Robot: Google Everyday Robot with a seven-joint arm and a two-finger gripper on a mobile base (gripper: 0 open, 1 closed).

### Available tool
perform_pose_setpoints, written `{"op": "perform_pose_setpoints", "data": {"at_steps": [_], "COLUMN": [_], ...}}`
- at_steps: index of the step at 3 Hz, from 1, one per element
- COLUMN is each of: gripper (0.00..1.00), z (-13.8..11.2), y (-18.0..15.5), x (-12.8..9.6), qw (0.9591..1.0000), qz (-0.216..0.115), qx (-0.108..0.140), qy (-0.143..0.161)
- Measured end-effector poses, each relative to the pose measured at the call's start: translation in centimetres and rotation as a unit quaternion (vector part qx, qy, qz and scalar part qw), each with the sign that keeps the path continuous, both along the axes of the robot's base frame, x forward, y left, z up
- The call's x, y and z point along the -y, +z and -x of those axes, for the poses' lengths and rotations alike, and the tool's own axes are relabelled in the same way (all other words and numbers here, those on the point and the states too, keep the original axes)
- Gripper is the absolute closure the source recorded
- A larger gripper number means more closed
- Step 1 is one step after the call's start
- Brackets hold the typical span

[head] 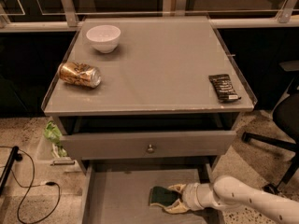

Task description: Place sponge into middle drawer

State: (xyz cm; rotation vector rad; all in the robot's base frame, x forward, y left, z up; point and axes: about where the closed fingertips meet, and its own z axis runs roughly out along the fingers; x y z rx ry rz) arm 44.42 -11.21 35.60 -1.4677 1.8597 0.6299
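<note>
The sponge (159,195), dark green face up, lies low over the floor of the open middle drawer (119,195), towards its right side. My gripper (171,199) reaches in from the right, its pale fingers (177,188) on either side of the sponge's right end, opening. The white arm (247,200) runs off to the lower right. The drawer's front part is out of view below.
Above, a drawer with a grey front and round knob (150,148) is slightly pulled out. On the tabletop (159,69) are a white bowl (103,38), a tipped gold can (79,74) and a black wrapped bar (224,87). An office chair (280,125) stands at the right, cables (28,190) at the left.
</note>
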Motion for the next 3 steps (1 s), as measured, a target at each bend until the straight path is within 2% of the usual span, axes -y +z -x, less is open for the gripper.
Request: {"op": "perform_pose_setpoints", "data": {"at_steps": [1,2,3], "gripper": [0.11,0.00,0.00], "z": [0.00,0.00,0.00], "y": [0.00,0.00,0.00], "x": [0.00,-0.01,-0.01], "qw": [1.0000,1.0000,1.0000], "qz": [0.000,0.000,0.000], "qx": [0.000,0.000,0.000], "qy": [0.000,0.000,0.000]}}
